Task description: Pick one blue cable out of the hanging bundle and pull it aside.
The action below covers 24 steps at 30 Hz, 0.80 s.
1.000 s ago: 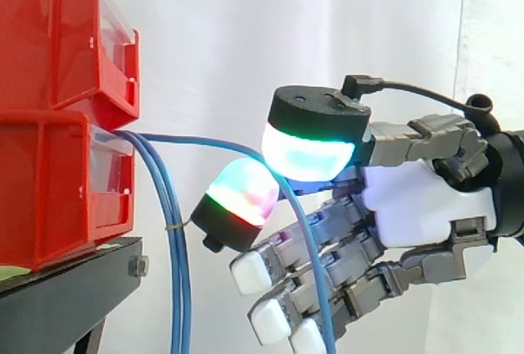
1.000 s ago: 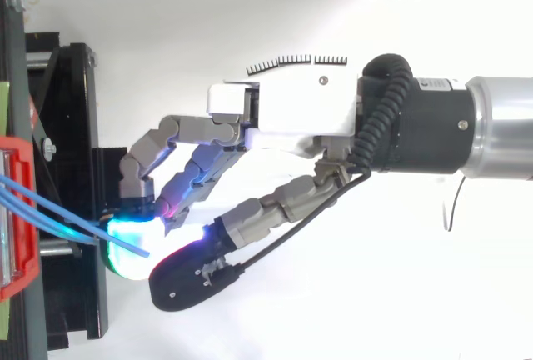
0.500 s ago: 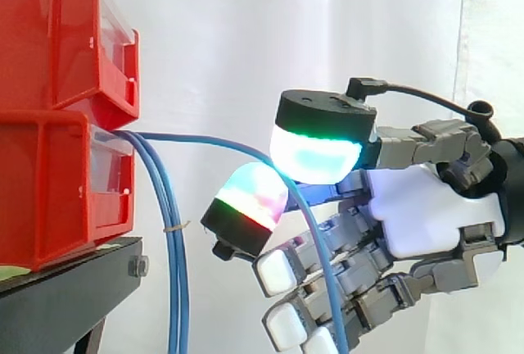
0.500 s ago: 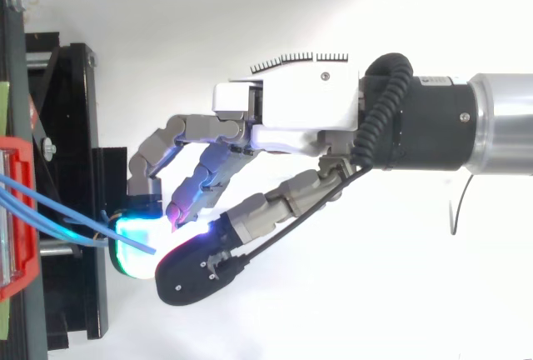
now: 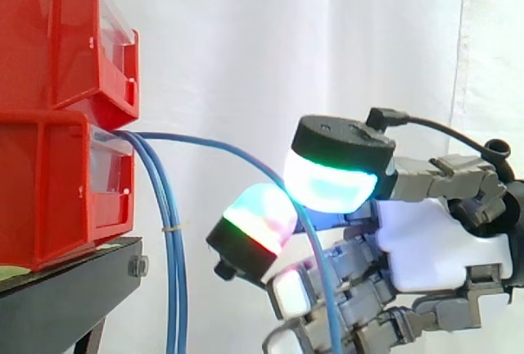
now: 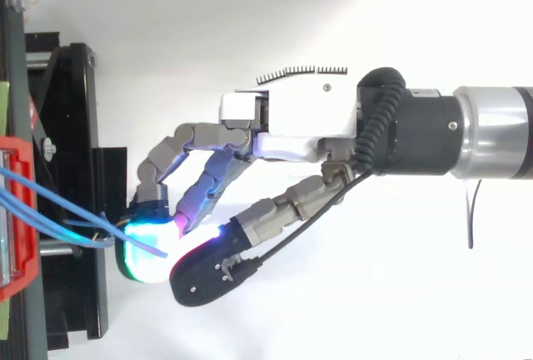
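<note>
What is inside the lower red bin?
Blue cables leave the lower red bin's front; one blue cable arcs to the hand, pinched between its pads. Their ends inside are hidden.

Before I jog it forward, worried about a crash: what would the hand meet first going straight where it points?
Likely the hanging bundle of blue cables, then the red bins on the black stand; depth is unclear.

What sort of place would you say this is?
Likely a robotics test bench: red bins on a black stand, a white curtain behind, a hand pinching a blue cable.
</note>
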Each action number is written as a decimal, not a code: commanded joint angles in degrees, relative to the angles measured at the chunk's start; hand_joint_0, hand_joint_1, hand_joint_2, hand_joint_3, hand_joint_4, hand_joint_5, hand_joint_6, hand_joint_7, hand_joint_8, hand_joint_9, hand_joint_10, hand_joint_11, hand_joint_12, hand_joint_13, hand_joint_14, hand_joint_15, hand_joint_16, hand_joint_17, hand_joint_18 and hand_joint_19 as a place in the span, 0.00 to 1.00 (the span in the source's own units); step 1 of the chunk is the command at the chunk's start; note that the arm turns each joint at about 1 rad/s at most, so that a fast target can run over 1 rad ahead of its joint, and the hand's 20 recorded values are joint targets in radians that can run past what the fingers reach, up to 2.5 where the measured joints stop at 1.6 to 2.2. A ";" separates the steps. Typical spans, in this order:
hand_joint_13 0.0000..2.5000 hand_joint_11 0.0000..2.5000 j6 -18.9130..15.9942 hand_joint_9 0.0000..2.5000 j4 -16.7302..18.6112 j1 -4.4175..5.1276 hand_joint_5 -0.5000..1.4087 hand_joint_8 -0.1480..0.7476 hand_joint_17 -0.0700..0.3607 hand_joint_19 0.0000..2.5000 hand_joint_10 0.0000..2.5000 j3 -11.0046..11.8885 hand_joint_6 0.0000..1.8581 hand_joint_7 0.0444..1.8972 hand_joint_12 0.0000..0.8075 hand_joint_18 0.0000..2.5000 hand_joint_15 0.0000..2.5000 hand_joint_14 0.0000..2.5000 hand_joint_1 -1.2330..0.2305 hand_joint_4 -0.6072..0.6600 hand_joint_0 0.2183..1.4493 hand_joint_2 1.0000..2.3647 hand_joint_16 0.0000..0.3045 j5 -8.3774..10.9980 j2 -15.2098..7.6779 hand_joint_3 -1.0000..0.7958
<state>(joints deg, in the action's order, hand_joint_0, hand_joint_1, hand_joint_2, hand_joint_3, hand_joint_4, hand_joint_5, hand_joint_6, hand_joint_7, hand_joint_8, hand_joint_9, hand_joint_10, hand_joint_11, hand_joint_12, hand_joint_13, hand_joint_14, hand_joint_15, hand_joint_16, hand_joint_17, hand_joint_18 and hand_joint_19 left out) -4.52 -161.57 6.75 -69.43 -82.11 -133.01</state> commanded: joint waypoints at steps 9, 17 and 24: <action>0.33 0.18 0.48 0.41 1.44 0.01 0.21 0.44 0.45 0.19 0.01 -0.27 0.49 0.50 0.48 0.26 0.19 0.01 0.29 0.41 0.29 0.01 0.18 -0.07 0.03 0.56; 0.33 0.18 0.48 0.41 1.44 0.01 0.21 0.45 0.45 0.18 0.00 -0.27 0.49 0.50 0.48 0.27 0.19 0.01 0.29 0.41 0.29 0.01 0.18 -0.07 0.03 0.56; 0.33 0.18 0.48 0.41 1.44 0.01 0.21 0.45 0.45 0.19 0.00 -0.27 0.49 0.50 0.48 0.27 0.19 0.01 0.29 0.41 0.29 0.01 0.18 -0.07 -0.05 0.56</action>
<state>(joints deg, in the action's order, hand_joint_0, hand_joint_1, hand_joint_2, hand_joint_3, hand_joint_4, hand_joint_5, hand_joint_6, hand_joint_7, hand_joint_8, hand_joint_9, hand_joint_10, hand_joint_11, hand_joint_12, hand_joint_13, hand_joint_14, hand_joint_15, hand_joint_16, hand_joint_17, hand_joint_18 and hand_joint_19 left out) -4.04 -160.16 6.77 -69.70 -82.18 -133.05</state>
